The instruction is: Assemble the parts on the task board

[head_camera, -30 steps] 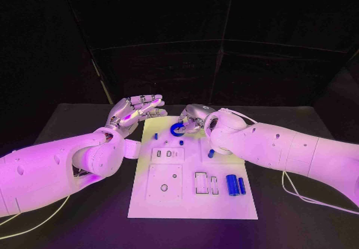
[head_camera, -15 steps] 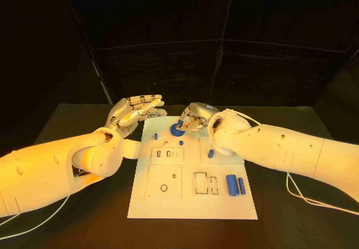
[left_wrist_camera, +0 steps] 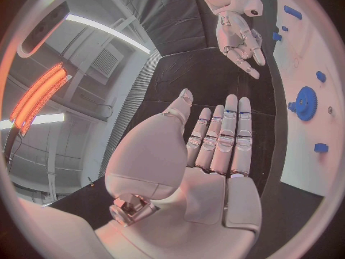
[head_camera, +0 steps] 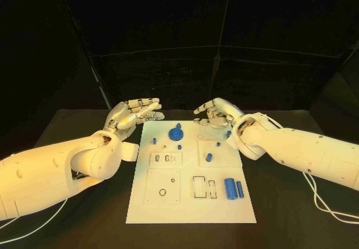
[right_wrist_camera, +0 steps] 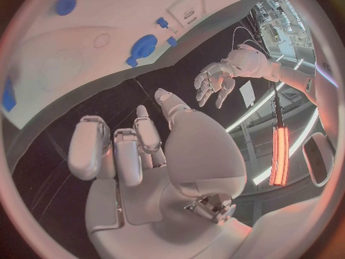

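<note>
**Gear released on board; right hand withdrawn**

Since half a second ago the right hand (head_camera: 213,114) has lifted off the blue gear (head_camera: 175,135) and drawn back to the far right edge of the task board (head_camera: 191,207); it now holds nothing, its fingers loosely curled and apart; the gear stands free on the far part of the board, a small blue stub just behind its far edge, and no hand touches it. The left hand (head_camera: 133,113) hovers over the worktop (head_camera: 60,129) just beside the board's far left corner, flat, fingers straight and together, empty; its position is as before.

Judgement: the gear placement appears done, though whether it is fully seated cannot be told from here. Small blue pegs (head_camera: 209,156) stand about the board's far half; two blue cylinders (head_camera: 234,188) lie side by side near the right edge, apparently still to be fitted; the slots beside them stand vacant; much assembly remains.
</note>
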### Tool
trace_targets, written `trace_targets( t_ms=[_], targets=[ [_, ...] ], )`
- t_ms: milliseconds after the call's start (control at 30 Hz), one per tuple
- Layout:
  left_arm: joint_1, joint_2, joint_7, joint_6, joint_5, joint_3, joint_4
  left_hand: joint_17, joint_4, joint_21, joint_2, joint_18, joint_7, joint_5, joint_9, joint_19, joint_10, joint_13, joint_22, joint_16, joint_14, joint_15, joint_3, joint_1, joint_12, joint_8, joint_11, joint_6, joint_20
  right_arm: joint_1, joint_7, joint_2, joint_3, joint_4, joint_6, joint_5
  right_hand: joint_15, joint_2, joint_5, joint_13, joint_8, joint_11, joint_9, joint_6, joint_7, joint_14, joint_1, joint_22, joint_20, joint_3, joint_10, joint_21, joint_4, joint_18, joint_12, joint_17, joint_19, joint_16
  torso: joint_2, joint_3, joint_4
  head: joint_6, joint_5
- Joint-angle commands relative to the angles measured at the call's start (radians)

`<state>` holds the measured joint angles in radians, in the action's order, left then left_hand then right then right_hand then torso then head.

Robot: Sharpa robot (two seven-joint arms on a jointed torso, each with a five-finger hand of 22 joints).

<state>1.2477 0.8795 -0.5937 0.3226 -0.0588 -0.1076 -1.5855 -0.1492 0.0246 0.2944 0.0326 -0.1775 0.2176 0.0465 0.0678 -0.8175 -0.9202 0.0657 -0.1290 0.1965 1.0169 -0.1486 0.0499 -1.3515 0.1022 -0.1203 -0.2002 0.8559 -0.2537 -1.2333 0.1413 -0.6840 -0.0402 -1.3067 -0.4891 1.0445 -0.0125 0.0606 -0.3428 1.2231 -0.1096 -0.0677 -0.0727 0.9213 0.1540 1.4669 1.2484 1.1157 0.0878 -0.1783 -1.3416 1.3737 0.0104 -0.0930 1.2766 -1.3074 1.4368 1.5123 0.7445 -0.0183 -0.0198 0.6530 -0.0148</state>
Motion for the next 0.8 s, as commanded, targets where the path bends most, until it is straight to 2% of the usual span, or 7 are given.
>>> trace_targets(
  t_ms=[33, 200, 333, 467, 533, 667, 800],
  targets=[
    [0.001, -0.003, -0.004, -0.024, 0.002, 0.000, 0.006, 0.000, -0.004, -0.003, 0.011, -0.003, 0.039, 0.000, -0.001, 0.000, -0.006, 0.000, 0.001, -0.004, 0.000, -0.005, 0.000, -0.002, -0.006, 0.003, -0.004, 0.006, -0.009, -0.002, 0.104, -0.047, 0.000, -0.012, 0.068, -0.143, -0.007, 0.004, 0.007, 0.006, -0.007, 0.010, -0.001, 0.017, -0.006, 0.078, 0.023, 0.010, -0.005, -0.007, -0.002, 0.007, -0.021, 0.014, 0.003, -0.147, 0.002, 0.002, -0.007, 0.0046, 0.0139, -0.005, 0.000],
    [0.001, -0.008, -0.003, -0.031, 0.002, 0.000, 0.014, -0.001, -0.006, -0.003, 0.011, -0.004, 0.038, 0.000, 0.000, -0.001, -0.009, 0.000, 0.001, -0.004, 0.002, -0.004, 0.000, -0.003, -0.006, 0.003, -0.003, 0.008, -0.008, -0.002, 0.114, -0.115, 0.000, 0.000, 0.120, -0.123, -0.010, 0.017, 0.010, 0.009, -0.003, 0.012, 0.001, 0.022, -0.007, 0.080, 0.046, 0.021, -0.009, -0.014, -0.007, 0.012, -0.048, 0.016, 0.005, -0.155, 0.005, 0.006, -0.009, 0.0081, 0.0234, -0.006, -0.012],
    [-0.001, -0.011, -0.002, -0.035, 0.002, 0.000, 0.020, -0.001, -0.007, -0.003, 0.012, -0.004, 0.038, 0.000, 0.000, -0.001, -0.010, 0.000, 0.002, -0.004, 0.003, -0.004, 0.000, -0.003, -0.005, 0.003, -0.002, 0.009, -0.008, 0.000, 0.116, -0.146, 0.000, 0.026, 0.143, -0.091, -0.008, 0.024, 0.011, 0.007, 0.010, 0.008, 0.006, 0.006, -0.002, 0.081, 0.056, 0.023, -0.009, -0.016, -0.007, 0.013, -0.062, 0.017, 0.001, -0.158, 0.005, 0.007, -0.009, 0.0118, 0.0229, -0.005, -0.031],
    [-0.003, -0.012, -0.002, -0.037, 0.002, -0.001, 0.024, -0.001, -0.007, -0.003, 0.012, -0.004, 0.038, 0.000, 0.000, -0.001, -0.010, 0.000, 0.002, -0.004, 0.003, -0.004, 0.000, -0.003, -0.005, 0.003, -0.002, 0.009, -0.008, 0.019, 0.118, -0.159, 0.000, 0.055, 0.153, -0.078, -0.006, 0.027, 0.012, 0.004, 0.019, 0.006, 0.007, -0.007, 0.000, 0.081, 0.058, 0.023, -0.007, -0.016, -0.005, 0.014, -0.068, 0.017, -0.002, -0.158, 0.005, 0.008, -0.010, 0.0132, 0.0256, -0.002, -0.033],
    [-0.004, -0.013, -0.002, -0.037, 0.002, -0.001, 0.026, -0.001, -0.008, -0.003, 0.012, -0.004, 0.037, 0.000, 0.000, -0.001, -0.012, 0.001, 0.002, -0.004, 0.004, -0.004, 0.000, -0.003, -0.005, 0.003, -0.002, 0.010, -0.008, 0.031, 0.118, -0.160, 0.000, 0.073, 0.160, -0.073, -0.005, 0.029, 0.012, 0.003, 0.023, 0.005, 0.008, -0.014, 0.000, 0.081, 0.058, 0.023, -0.006, -0.015, -0.005, 0.014, -0.071, 0.017, -0.003, -0.159, 0.005, 0.008, -0.009, 0.0102, 0.0250, -0.001, -0.036],
    [-0.005, -0.016, -0.002, -0.038, 0.002, -0.001, 0.029, -0.001, -0.008, -0.003, 0.012, -0.004, 0.037, 0.000, 0.000, -0.001, -0.012, 0.001, 0.002, -0.004, 0.004, -0.004, 0.000, -0.003, -0.005, 0.003, -0.002, 0.010, -0.008, 0.049, 0.116, -0.155, -0.001, 0.093, 0.174, -0.062, -0.004, 0.030, 0.014, 0.000, 0.029, 0.004, 0.008, -0.024, 0.001, 0.080, 0.058, 0.021, -0.005, -0.014, -0.003, 0.013, -0.074, 0.016, -0.006, -0.158, 0.004, 0.007, -0.008, 0.0110, 0.0230, 0.002, -0.038],
    [-0.007, -0.017, -0.002, -0.038, 0.002, -0.001, 0.031, -0.001, -0.008, -0.003, 0.012, -0.004, 0.037, 0.000, 0.000, -0.001, -0.012, 0.001, 0.002, -0.004, 0.004, -0.004, 0.000, -0.003, -0.005, 0.003, -0.002, 0.010, -0.008, 0.065, 0.113, -0.144, 0.000, 0.110, 0.185, -0.053, -0.004, 0.031, 0.020, -0.003, 0.037, 0.004, 0.008, -0.038, 0.001, 0.080, 0.057, 0.018, -0.004, -0.011, -0.001, 0.012, -0.077, 0.016, -0.010, -0.157, 0.003, 0.007, -0.008, 0.0093, 0.0210, 0.003, -0.040]
  ],
)
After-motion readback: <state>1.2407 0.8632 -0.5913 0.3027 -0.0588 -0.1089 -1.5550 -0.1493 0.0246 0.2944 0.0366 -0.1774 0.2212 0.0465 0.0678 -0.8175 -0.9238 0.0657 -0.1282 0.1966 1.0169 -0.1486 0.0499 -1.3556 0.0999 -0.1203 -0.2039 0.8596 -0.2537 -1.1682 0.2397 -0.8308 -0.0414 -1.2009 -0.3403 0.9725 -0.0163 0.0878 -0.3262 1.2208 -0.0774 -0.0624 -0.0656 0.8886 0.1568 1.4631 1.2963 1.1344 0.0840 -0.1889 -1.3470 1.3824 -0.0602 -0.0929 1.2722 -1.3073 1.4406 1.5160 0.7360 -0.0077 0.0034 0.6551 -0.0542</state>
